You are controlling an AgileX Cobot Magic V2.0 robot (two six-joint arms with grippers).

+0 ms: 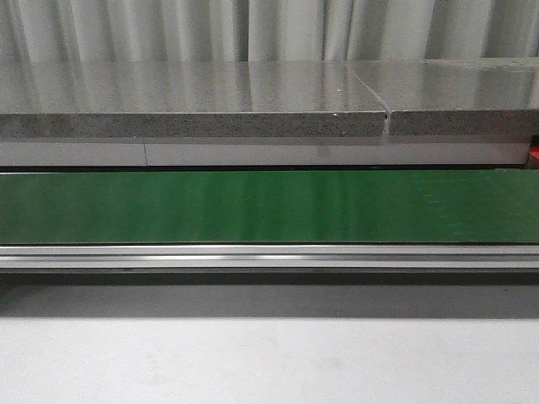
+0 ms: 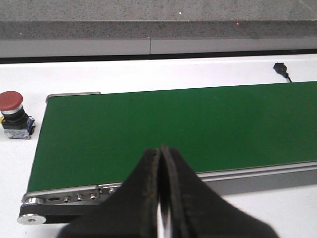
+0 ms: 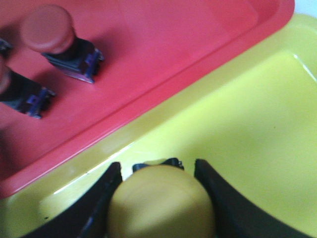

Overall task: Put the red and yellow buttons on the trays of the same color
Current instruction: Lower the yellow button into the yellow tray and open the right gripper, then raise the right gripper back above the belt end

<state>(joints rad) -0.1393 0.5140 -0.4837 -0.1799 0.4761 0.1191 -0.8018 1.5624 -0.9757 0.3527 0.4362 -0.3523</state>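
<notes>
A green conveyor belt (image 1: 269,206) runs across the whole width — a metal rail (image 1: 269,257) along its near edge, a grey speckled counter (image 1: 194,105) behind, white surface (image 1: 269,362) in front.

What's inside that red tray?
Two red buttons sit inside the red tray, beside the yellow tray. One is cut off at the picture's edge, so more may lie out of view.

Black, curved, seemingly scuffed hand (image 2: 161,198) fingers.

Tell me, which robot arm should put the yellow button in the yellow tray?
The right. Its fingers sit on either side of the yellow button, right over the yellow tray. The left gripper is shut and empty above the green belt.
</notes>
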